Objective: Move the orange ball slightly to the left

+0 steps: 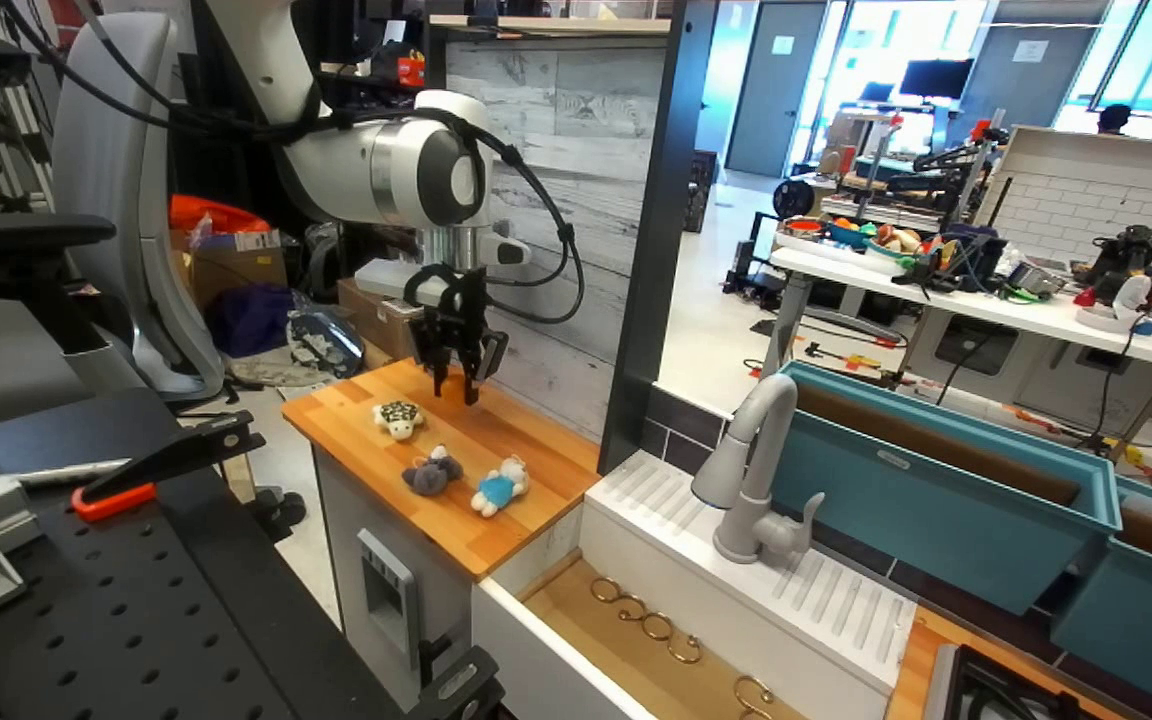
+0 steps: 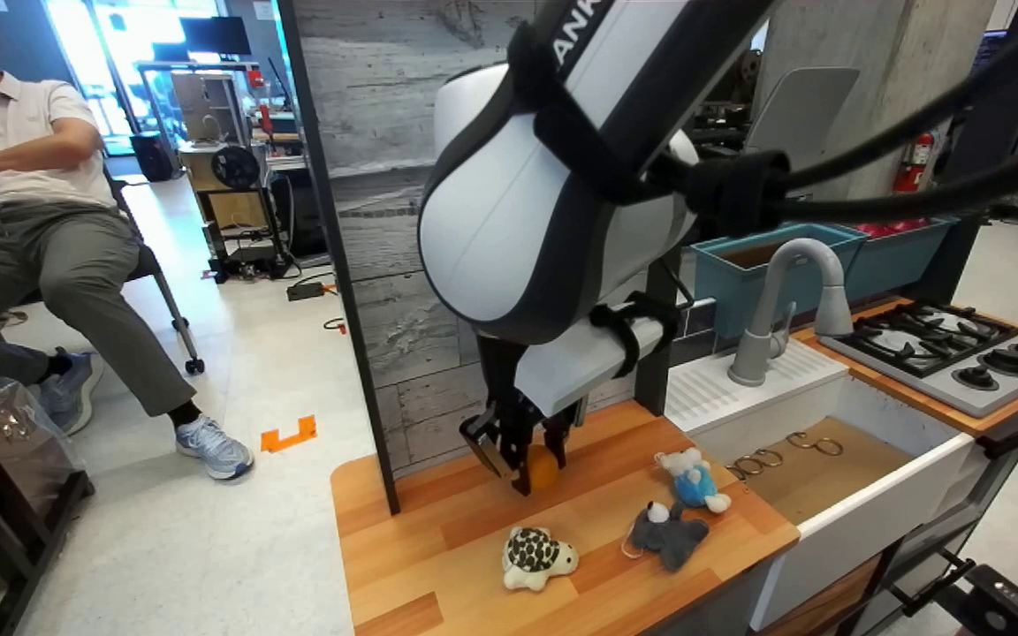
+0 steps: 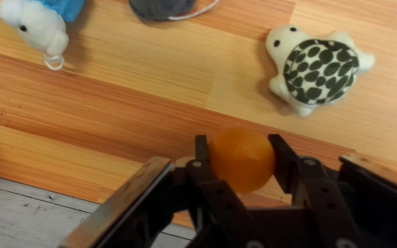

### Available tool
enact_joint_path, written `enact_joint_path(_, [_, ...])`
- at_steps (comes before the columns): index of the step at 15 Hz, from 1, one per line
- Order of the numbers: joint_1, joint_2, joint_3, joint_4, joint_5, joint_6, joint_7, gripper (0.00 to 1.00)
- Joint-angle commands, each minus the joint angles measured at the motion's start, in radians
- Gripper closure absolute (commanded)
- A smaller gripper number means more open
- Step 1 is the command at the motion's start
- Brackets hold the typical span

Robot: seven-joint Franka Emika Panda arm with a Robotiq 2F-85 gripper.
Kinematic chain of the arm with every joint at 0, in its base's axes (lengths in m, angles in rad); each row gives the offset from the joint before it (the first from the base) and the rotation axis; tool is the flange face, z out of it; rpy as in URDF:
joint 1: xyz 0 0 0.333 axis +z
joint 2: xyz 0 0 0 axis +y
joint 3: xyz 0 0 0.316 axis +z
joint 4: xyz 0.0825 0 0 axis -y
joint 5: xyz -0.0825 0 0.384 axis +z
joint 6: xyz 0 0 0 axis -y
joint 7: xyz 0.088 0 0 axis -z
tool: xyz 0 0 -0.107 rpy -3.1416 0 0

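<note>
The orange ball [image 3: 242, 160] is between my two black fingers in the wrist view, with a finger pad against each side. My gripper [image 3: 238, 141] is shut on it. In both exterior views the gripper [image 1: 456, 396] [image 2: 542, 477] points down over the wooden tabletop, near the grey wood-patterned back panel. The ball [image 1: 452, 387] [image 2: 545, 467] is partly hidden by the fingers there. It is at or just above the tabletop [image 2: 456, 565]; I cannot tell whether it touches the wood.
A turtle toy [image 3: 321, 70] [image 2: 537, 558] lies close to the gripper. A dark grey plush toy [image 1: 432, 472] [image 2: 668, 535] and a white and light blue plush toy [image 1: 500, 487] [image 2: 694, 479] lie nearer the sink. A back panel [image 2: 421, 353] stands behind the gripper. A faucet [image 1: 756, 480] stands beyond.
</note>
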Motion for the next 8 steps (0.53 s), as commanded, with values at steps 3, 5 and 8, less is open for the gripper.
enact_joint_path(3, [-0.015,0.049,0.032,0.071,0.000,-0.028,-0.071,0.79])
enact_joint_path(5, [-0.018,0.066,0.041,0.088,0.001,-0.043,-0.096,0.79])
enact_joint_path(8, [-0.022,0.093,0.049,0.126,0.003,-0.069,-0.127,0.79])
